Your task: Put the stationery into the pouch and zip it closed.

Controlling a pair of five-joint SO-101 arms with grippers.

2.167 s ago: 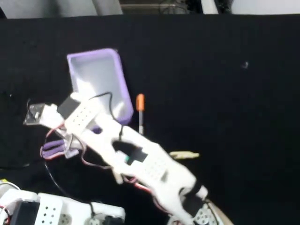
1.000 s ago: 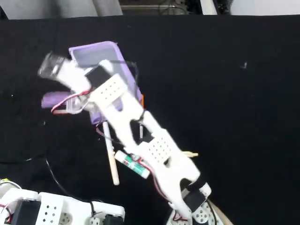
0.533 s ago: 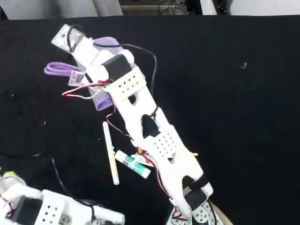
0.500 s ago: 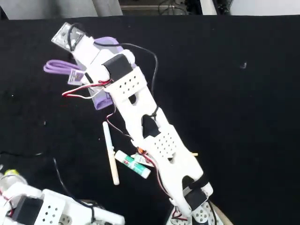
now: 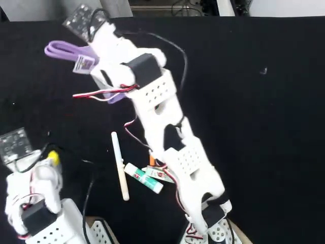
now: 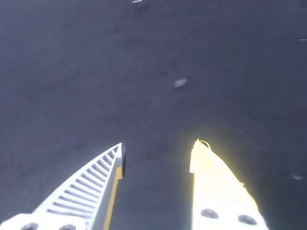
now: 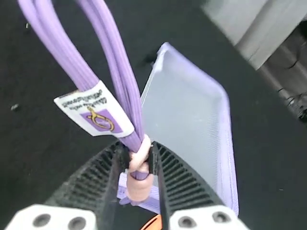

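Pinching purple strap [image 7: 103, 62] at bound end — right claw [image 7: 136, 160] clamped tight; left claw [image 6: 157, 154] spread wide over table [image 6: 86, 67].

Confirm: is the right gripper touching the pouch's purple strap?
Touching. The right wrist view shows the right gripper pinching the purple strap at its base, both fingers pressed against it with no gap.
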